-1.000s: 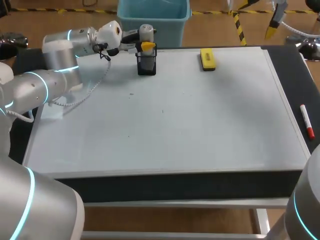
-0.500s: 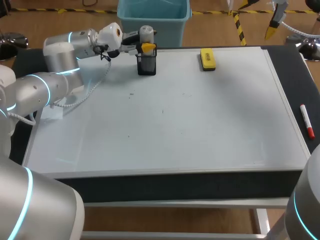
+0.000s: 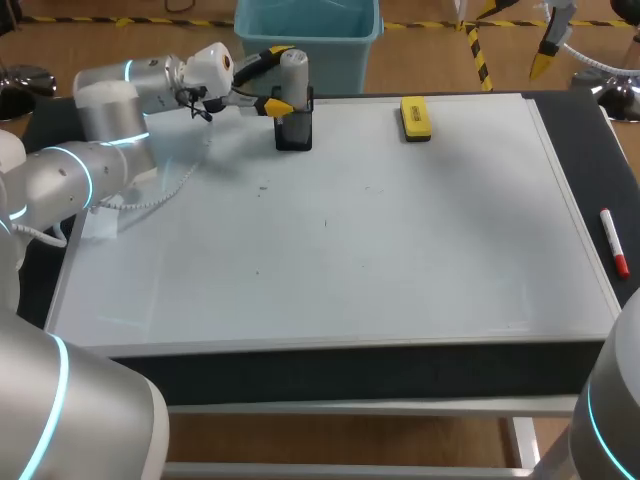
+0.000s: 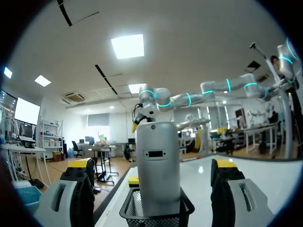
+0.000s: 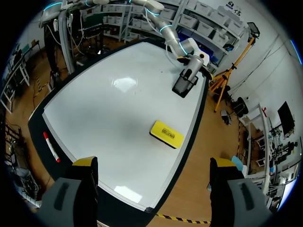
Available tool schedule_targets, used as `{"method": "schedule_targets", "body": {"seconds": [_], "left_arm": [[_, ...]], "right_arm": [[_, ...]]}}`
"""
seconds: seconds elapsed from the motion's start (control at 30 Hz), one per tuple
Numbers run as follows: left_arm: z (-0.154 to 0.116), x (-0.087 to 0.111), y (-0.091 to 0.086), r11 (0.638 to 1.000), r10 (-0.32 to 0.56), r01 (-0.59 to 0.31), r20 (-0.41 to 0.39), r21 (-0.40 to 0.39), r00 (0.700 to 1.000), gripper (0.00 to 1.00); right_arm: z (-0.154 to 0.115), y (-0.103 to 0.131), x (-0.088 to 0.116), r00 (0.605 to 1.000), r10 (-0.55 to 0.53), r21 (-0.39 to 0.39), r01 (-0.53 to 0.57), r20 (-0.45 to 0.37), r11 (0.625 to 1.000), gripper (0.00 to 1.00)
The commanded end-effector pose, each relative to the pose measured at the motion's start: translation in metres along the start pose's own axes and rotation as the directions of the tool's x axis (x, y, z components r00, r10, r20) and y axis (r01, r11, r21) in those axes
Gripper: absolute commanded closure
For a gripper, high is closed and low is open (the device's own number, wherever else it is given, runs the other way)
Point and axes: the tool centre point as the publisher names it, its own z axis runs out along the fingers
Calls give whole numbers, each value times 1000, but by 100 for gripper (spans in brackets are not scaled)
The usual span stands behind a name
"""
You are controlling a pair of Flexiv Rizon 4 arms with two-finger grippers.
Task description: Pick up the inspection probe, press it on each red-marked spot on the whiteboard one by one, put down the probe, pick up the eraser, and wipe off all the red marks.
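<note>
Whiteboard (image 3: 400, 250) across tabletop (image 3: 600, 150); upper left, left pincer (image 3: 280, 78) spread wide around probe (image 3: 294, 70), not gripping; right pincer (image 5: 154, 175) likewise apart, empty.

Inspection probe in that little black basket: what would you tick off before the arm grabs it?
1. Inspection probe stands upright in the mesh holder: ok.
2. Left jaws are open, one on each side of the probe: ok.
3. Left jaws are pressed on the probe: not ok, a gap shows on both sides.
4. Red marks are located on the whiteboard: cannot tell, only faint dark specks show.
5. Yellow eraser lies free on the whiteboard for later: ok.
6. Right jaws are out of the way, open and high above the table: ok.
</note>
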Motion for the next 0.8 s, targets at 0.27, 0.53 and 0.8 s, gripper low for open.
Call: {"method": "schedule_targets", "body": {"seconds": [0.27,0.53,0.8], "left_arm": [[-26,31,-23,949,92,-21,213,-313,973,0],[-50,43,-27,901,144,-9,277,-434,950,0],[-57,50,-30,888,166,-10,302,-459,939,0]], "right_arm": [[-1,1,1,1000,-1,5,1,-2,1000,0],[-1,1,1,1000,-1,5,1,-2,1000,0],[-1,1,1,1000,-1,5,1,-2,1000,0]]}}
